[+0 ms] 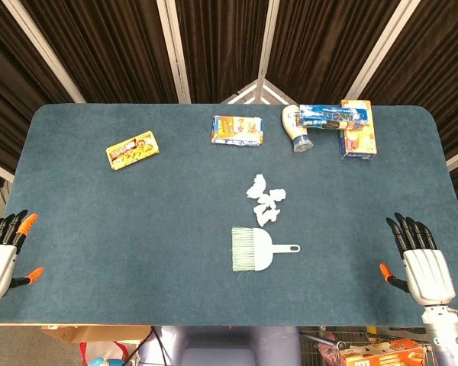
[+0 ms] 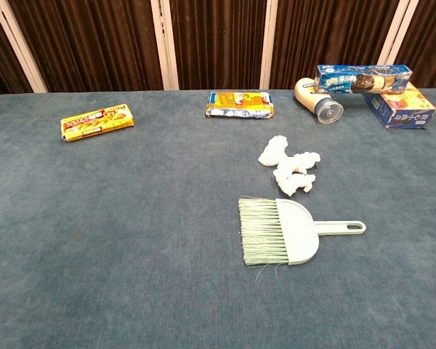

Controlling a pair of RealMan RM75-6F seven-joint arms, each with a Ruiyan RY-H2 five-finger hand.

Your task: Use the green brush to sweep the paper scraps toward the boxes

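A pale green brush (image 1: 256,249) (image 2: 283,231) lies flat in the middle of the blue table, bristles to the left and handle pointing right. White paper scraps (image 1: 266,199) (image 2: 291,167) sit in a small heap just beyond it. Further back lie a yellow-blue box (image 1: 237,129) (image 2: 239,104), a yellow box (image 1: 133,149) (image 2: 97,121) and stacked blue boxes (image 1: 349,126) (image 2: 381,89). My left hand (image 1: 1,252) hovers open at the near left edge. My right hand (image 1: 421,263) is open at the near right edge. Neither hand shows in the chest view.
A white bottle (image 1: 296,126) (image 2: 317,101) lies on its side next to the blue boxes at the back right. Dark curtains hang behind the table (image 1: 99,221). Bags and a carton sit on the floor below the front edge.
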